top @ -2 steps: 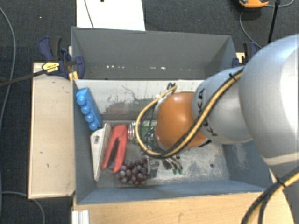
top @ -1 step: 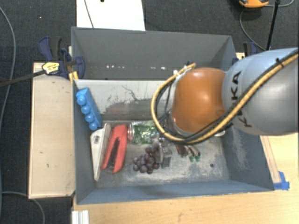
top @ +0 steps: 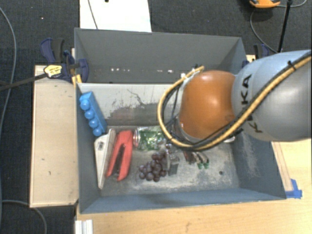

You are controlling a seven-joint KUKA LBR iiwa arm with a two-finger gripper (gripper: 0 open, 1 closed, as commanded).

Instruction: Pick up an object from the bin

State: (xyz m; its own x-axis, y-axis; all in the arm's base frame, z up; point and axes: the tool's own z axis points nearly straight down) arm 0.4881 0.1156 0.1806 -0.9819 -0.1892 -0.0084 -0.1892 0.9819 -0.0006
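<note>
Several small things lie on the floor of the grey metal bin (top: pixel 156 52), and the tool (top: pixel 171 163) is down among them near the middle of that floor, its dark lower end showing beneath the orange cover (top: pixel 207 106) on the wrist of the grey arm (top: pixel 278 96). Whether the tool is spread or pressed together cannot be told, since the cover and the wrist hide most of it. Closest to the tool is a bunch of dark purple grapes (top: pixel 151 169), lying just to its left and a little toward the front wall. The bunch's right edge meets the tool's dark end, though whether the two touch cannot be made out. Behind the grapes, up and left of the tool, lies a crumpled green and silver can (top: pixel 148 138), close under the cover's edge. Further left of the tool a red stapler (top: pixel 121 155) lies lengthwise, with a flat white piece (top: pixel 101 152) against its far side, close to the left wall. Well apart from the tool, in the back left corner, a blue block with round studs (top: pixel 91 113) lies along the wall. On the tool's right, near it, a few small brown and green bits (top: pixel 200 161) lie scattered on the floor.
</note>
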